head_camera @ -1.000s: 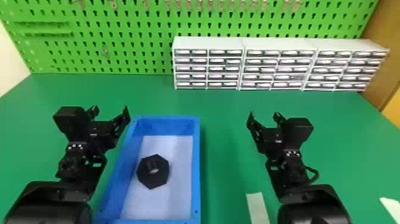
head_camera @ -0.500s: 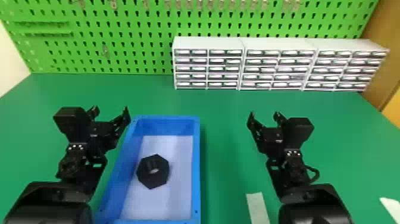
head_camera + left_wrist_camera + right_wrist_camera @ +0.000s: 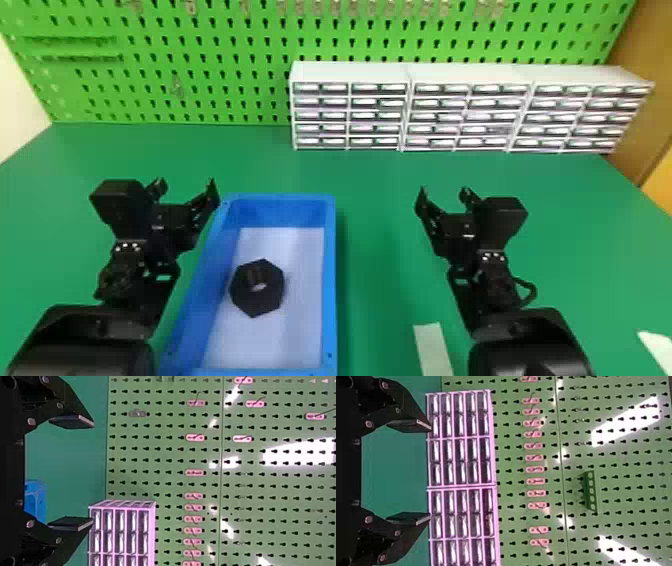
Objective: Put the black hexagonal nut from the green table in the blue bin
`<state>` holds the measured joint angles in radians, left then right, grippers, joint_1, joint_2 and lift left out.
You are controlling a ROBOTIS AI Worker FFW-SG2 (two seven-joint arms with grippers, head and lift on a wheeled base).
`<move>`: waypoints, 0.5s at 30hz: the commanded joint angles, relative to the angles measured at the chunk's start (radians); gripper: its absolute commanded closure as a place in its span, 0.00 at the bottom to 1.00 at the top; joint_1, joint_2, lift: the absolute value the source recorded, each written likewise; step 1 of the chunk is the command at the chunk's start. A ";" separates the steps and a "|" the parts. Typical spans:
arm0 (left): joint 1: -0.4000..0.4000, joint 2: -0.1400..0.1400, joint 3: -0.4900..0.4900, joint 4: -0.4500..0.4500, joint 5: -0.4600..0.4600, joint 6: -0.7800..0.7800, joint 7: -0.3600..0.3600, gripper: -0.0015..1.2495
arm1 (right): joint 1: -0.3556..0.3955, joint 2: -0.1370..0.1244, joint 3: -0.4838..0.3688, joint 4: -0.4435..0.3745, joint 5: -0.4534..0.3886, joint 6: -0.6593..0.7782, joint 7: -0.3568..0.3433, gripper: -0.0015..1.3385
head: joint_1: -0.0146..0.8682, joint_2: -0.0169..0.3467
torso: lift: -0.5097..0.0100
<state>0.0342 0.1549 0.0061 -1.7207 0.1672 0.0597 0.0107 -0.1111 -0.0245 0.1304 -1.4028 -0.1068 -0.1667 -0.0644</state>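
I see the black hexagonal nut (image 3: 270,300), apparently flat, in the blue bin (image 3: 329,280) just right of my left gripper (image 3: 186,186), its fingers spread apart like my right gripper's (image 3: 445,192).

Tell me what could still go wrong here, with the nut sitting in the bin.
The left hand appears close to the rim of the blue bin, so swinging it inward might knock the bin. The black nut lies loose on the bin's floor, so a knock could slide it. Both hands are open and empty; reaching for the nut again could undo a finished placement.
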 commanded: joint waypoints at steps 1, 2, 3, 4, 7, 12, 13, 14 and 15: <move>0.000 0.000 0.000 0.001 0.000 0.000 0.000 0.32 | -0.001 0.000 0.000 -0.001 -0.002 -0.001 0.000 0.36 | 0.79 0.19 | 0.79; 0.000 0.000 0.000 0.001 0.000 0.000 0.000 0.32 | -0.001 0.000 0.000 -0.001 -0.002 -0.001 0.000 0.36 | 0.79 0.19 | 0.79; 0.001 0.000 0.000 0.001 0.000 0.000 0.000 0.32 | -0.001 0.000 0.000 -0.001 -0.002 -0.001 0.000 0.36 | 0.79 0.19 | 0.79; 0.001 0.000 0.002 0.000 0.002 0.000 0.000 0.32 | -0.001 0.000 0.000 -0.001 -0.002 0.001 0.000 0.36 | 0.79 0.19 | 0.79; 0.000 0.000 0.000 0.000 0.002 0.000 0.000 0.32 | -0.001 0.000 0.000 -0.001 -0.002 -0.001 0.000 0.36 | 0.79 0.19 | 0.79; 0.000 0.000 0.002 0.000 0.002 0.000 0.000 0.32 | -0.001 0.000 0.000 -0.001 -0.002 -0.001 0.000 0.36 | 0.79 0.19 | 0.79; 0.000 0.000 0.000 0.000 0.002 0.000 0.000 0.32 | -0.002 0.000 0.002 -0.001 -0.002 0.001 0.000 0.36 | 0.79 0.19 | 0.79; 0.000 0.000 0.000 0.000 0.002 0.000 0.000 0.32 | -0.002 0.000 0.002 -0.001 -0.002 0.001 0.000 0.36 | 0.79 0.19 | 0.79; 0.000 0.000 0.000 0.001 0.002 0.000 0.000 0.32 | -0.002 0.000 0.002 -0.001 -0.002 0.001 0.000 0.36 | 0.79 0.19 | 0.79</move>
<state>0.0339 0.1549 0.0071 -1.7203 0.1687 0.0597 0.0107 -0.1122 -0.0245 0.1305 -1.4036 -0.1089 -0.1666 -0.0644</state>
